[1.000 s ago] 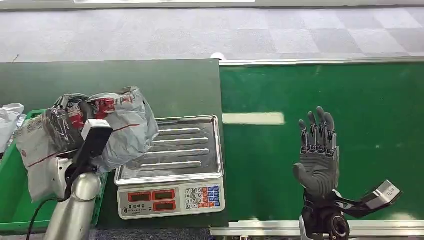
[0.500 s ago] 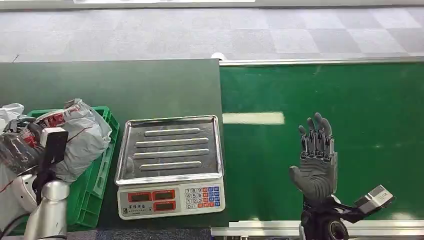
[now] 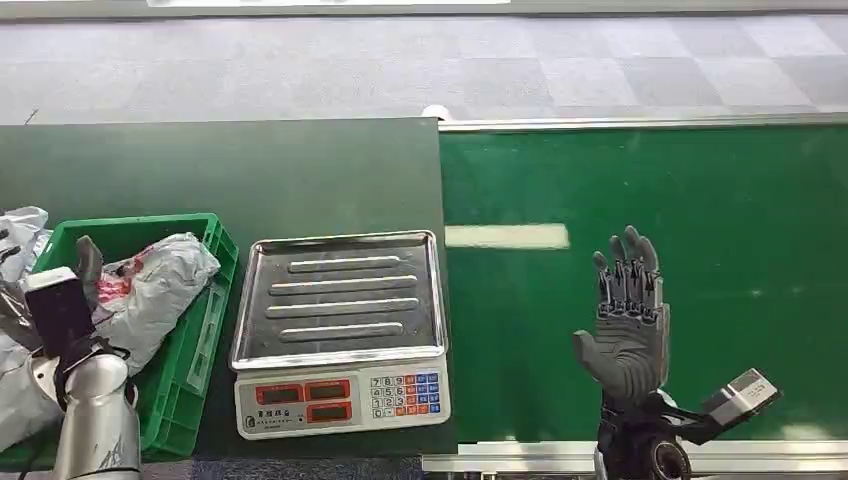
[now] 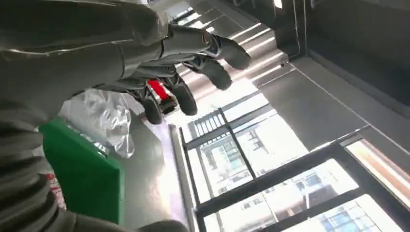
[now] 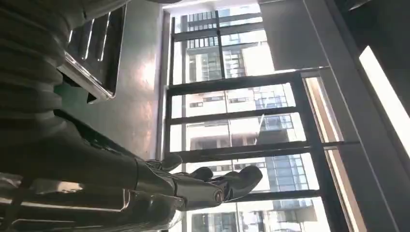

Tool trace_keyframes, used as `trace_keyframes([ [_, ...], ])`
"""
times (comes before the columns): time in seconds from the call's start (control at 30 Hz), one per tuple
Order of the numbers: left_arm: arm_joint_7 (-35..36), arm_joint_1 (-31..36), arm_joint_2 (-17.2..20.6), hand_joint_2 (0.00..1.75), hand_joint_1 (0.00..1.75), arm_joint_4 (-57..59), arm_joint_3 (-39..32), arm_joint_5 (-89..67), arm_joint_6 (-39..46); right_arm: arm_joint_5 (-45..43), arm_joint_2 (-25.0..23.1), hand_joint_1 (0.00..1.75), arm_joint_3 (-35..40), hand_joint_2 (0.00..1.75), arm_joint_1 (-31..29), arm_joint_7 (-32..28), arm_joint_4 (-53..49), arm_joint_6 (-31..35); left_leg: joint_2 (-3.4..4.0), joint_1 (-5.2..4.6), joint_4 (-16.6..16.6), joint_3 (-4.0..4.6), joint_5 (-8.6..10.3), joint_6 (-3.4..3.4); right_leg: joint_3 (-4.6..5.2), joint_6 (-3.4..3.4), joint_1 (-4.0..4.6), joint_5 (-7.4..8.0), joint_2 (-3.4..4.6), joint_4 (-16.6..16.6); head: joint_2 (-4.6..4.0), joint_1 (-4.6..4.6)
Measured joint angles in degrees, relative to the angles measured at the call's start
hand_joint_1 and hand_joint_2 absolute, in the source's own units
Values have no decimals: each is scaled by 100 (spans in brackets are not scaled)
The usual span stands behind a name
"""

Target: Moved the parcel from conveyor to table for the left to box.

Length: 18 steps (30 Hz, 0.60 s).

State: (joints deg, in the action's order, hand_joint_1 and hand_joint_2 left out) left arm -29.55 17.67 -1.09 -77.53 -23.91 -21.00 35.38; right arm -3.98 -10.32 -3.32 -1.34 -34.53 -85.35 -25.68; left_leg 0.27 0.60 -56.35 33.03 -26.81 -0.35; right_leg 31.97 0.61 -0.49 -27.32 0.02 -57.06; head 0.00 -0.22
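Observation:
The grey parcel [image 3: 160, 288] with red print lies in the green crate [image 3: 215, 300] at the table's left end, its right side against the crate rim. My left hand [image 3: 78, 290] is at the parcel's left side with the thumb raised beside it. In the left wrist view my fingers [image 4: 193, 72] are spread open above the parcel's red patch [image 4: 157, 89] and have let go of it. My right hand [image 3: 628, 318] hovers over the green conveyor belt [image 3: 700, 220], palm up, fingers spread, holding nothing. The right wrist view shows its fingers [image 5: 217, 186] stretched out.
A weighing scale [image 3: 340, 325] with a steel tray and a keypad stands between the crate and the belt. More bagged parcels [image 3: 20, 235] lie at the far left by the crate. The dark green table [image 3: 250, 170] runs behind.
My left arm has swung left with the parcel, from beside the scale to over the crate, and lowered it inside. The right hand has dropped back slightly.

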Motion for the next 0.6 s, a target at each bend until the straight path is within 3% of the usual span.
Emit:
trace_keyframes([
  [0.33, -1021, -739, -321, 175, 0, -1608, 569, 1276, -489, 160, 39, 0, 50, 175, -13, -37, 138, 304, 2, -1, 0, 1, -5, -4, 3, 1, -2, -1, 1, 2, 0, 0],
  [0.5, -1007, -1416, -441, 175, 0, -2433, 1959, 456, -127, 626, 59, 0, 241, 175, -44, 184, 260, 781, -12, -4, -1, 3, -11, 0, -1, 6, -4, -5, -2, 4, 0, 0],
  [0.6, -780, -1679, -466, 175, 0, -2476, 2558, 349, -411, 995, 61, 0, 398, 175, -15, 383, 361, 1087, -10, -3, -1, 2, -11, 0, -1, 6, -3, -4, -1, 4, 0, 0],
])
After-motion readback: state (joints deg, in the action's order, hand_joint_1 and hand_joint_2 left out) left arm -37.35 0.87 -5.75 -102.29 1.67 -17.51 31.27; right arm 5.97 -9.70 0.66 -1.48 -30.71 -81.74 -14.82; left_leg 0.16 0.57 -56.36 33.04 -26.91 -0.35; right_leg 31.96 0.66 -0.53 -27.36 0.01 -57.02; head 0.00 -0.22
